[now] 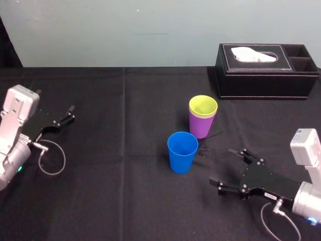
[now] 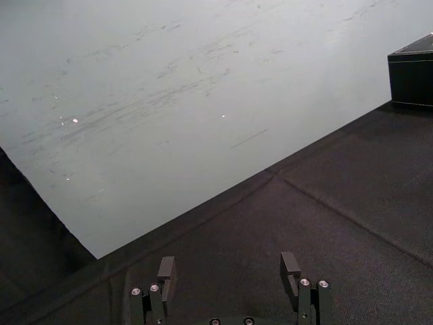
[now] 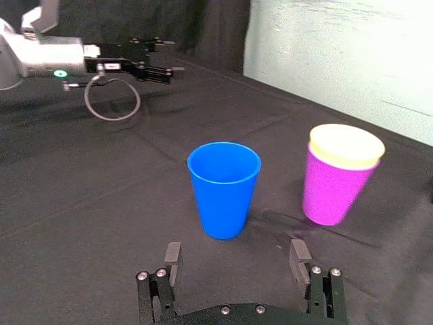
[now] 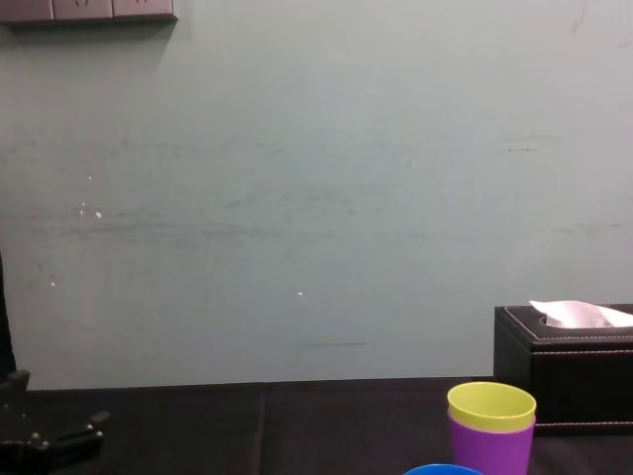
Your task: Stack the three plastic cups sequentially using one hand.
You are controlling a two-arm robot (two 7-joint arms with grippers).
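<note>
standing on the worktop [image 1: 125, 150] by the purple cup [image 1: 201, 127] with the yellow-green cup [image 1: 203, 106] inside, the light, slippery-looking blue cup [image 1: 181, 153] should be held gently round its middle by the wide-spread right hand [image 1: 222, 166].

Blue cup [image 3: 224, 193] near yellow-green-in-purple stack [image 3: 336, 186]

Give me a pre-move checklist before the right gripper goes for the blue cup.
1. Yellow cup nested in purple cup: ok.
2. Blue cup upright, standing apart from that pair: ok.
3. Right gripper open, holding nothing, jaws facing the blue cup: ok.
4. Left gripper open, parked at the far left, away from the cups: ok.
5. Jaw gap wide enough for the blue cup: cannot tell.
</note>
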